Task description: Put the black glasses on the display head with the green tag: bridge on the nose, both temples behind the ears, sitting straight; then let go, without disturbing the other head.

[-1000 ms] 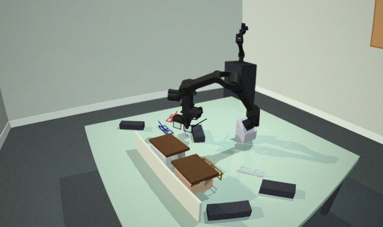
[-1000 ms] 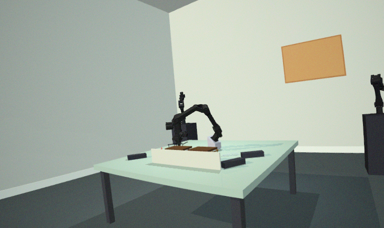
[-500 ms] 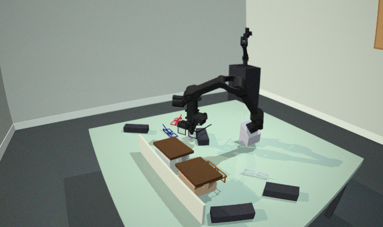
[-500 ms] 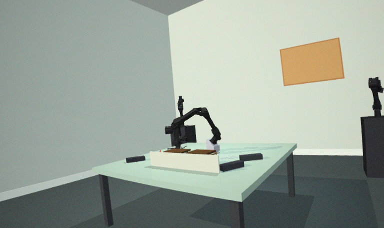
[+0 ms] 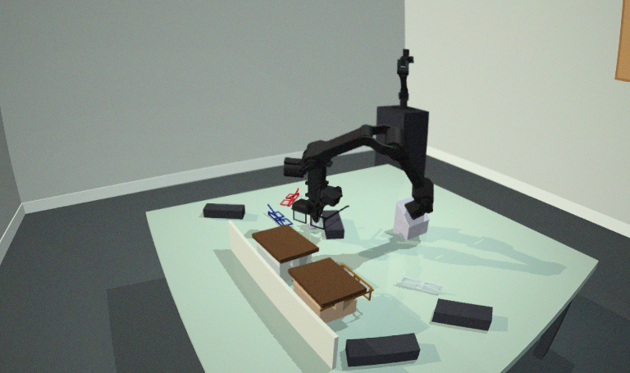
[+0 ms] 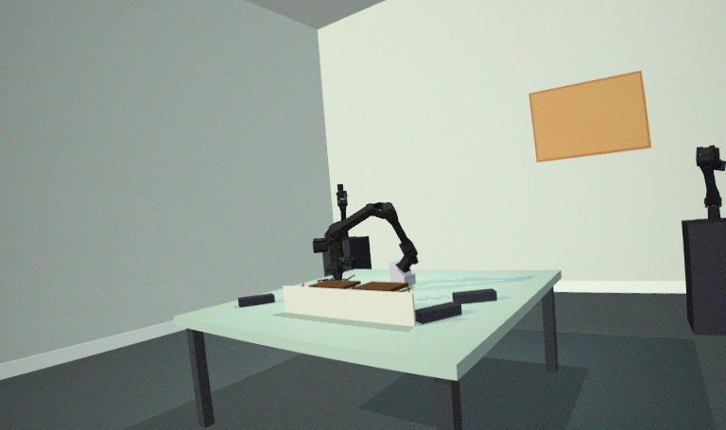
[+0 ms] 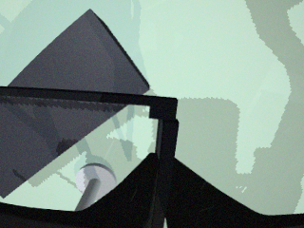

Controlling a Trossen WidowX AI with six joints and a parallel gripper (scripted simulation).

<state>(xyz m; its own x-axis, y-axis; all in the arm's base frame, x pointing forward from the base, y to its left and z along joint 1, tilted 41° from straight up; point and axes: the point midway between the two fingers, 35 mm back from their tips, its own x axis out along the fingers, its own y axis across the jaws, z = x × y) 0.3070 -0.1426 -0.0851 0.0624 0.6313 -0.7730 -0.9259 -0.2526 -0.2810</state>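
My gripper (image 5: 316, 213) (image 6: 337, 272) (image 7: 159, 160) is shut on the black glasses (image 5: 298, 213) (image 7: 83, 95) and holds them just above the table, behind the two display heads. In the wrist view the frame's top bar and one upright bar show in front of the fingers. One temple sticks out to the right. The farther head (image 5: 284, 243) has a brown top and a pale body. The nearer head (image 5: 327, 280) has a brown top, a tan body and orange glasses (image 5: 359, 280) on it. No green tag shows in any view.
A long white board (image 5: 278, 285) (image 6: 348, 305) stands in front of the heads. Red glasses (image 5: 289, 197), blue glasses (image 5: 278, 216) and clear glasses (image 5: 420, 284) lie on the table. Dark blocks (image 5: 223, 210) (image 5: 334, 227) (image 5: 462, 313) (image 5: 381, 349) are scattered about. A small white peg (image 7: 95, 177) stands below the glasses.
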